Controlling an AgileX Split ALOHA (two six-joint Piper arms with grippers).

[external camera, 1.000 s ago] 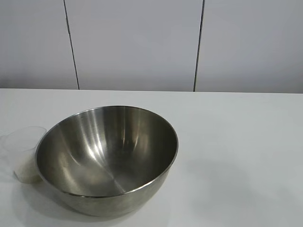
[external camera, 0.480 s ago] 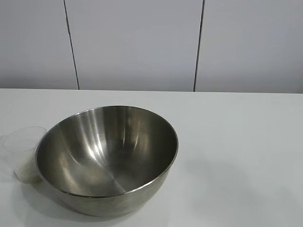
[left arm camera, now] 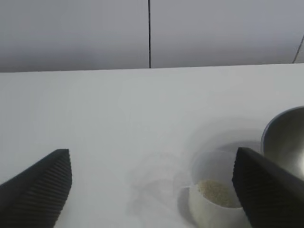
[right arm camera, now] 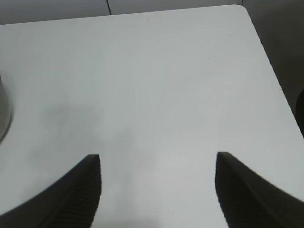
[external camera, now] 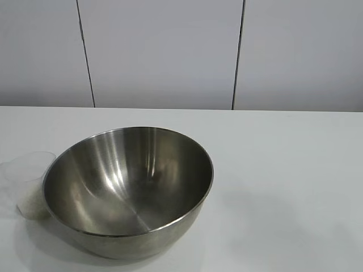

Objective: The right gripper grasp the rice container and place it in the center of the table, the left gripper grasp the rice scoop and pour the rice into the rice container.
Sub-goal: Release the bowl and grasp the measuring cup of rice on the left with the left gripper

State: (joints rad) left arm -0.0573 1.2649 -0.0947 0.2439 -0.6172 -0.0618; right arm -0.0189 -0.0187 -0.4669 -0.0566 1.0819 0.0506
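The rice container, a large steel bowl, stands on the white table, left of the middle in the exterior view. The rice scoop, a clear cup, stands upright against the bowl's left side, with rice in its bottom. Neither gripper shows in the exterior view. In the left wrist view my left gripper is open and wide. The scoop with its rice sits between the fingers, close to one finger, beside the bowl's rim. My right gripper hangs open over bare table, holding nothing.
A grey panelled wall runs behind the table's far edge. In the right wrist view the table's rounded corner and side edge are close by, and a sliver of the bowl shows at the picture's edge.
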